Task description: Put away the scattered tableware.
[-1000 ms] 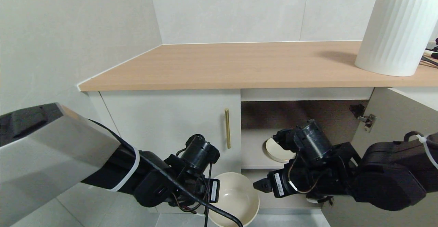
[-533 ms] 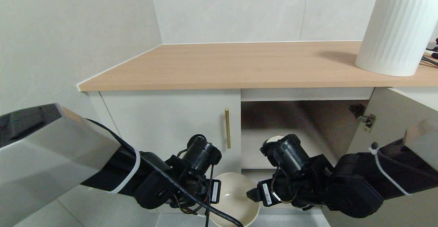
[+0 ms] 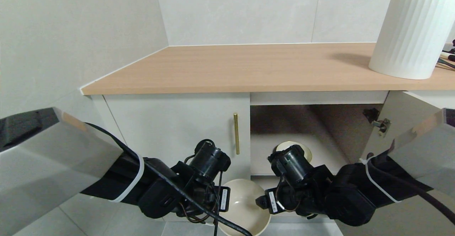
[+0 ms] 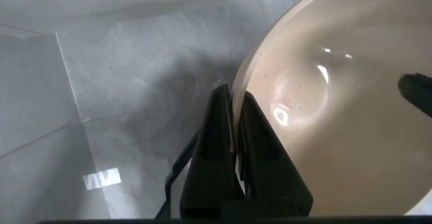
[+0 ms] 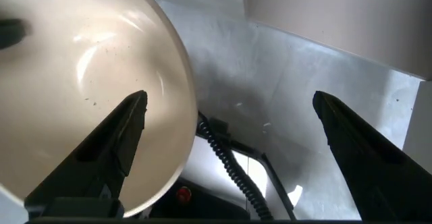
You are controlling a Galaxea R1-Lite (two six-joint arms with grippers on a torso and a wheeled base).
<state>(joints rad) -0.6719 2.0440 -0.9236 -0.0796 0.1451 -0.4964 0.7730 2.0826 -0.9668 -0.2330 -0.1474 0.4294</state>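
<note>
Cream bowl [image 3: 245, 207] hangs low before the cabinet [image 3: 177, 129] under the wooden counter [image 3: 249, 69], which carries a white ribbed container [image 3: 412, 33] at its right end. The cabinet's right door [image 3: 398, 122] stands open. My left fingers [image 4: 217, 129] are clamped on the bowl's rim. A small cream plate [image 3: 295, 144] lies on the cabinet shelf [image 3: 263, 150]. My right fingers [image 5: 125, 143] are spread wide, astride the bowl's right rim.

The bowl [image 3: 245, 207] is cut off below, and the right arm [image 3: 350, 200] half-hides the plate [image 3: 301, 146].
</note>
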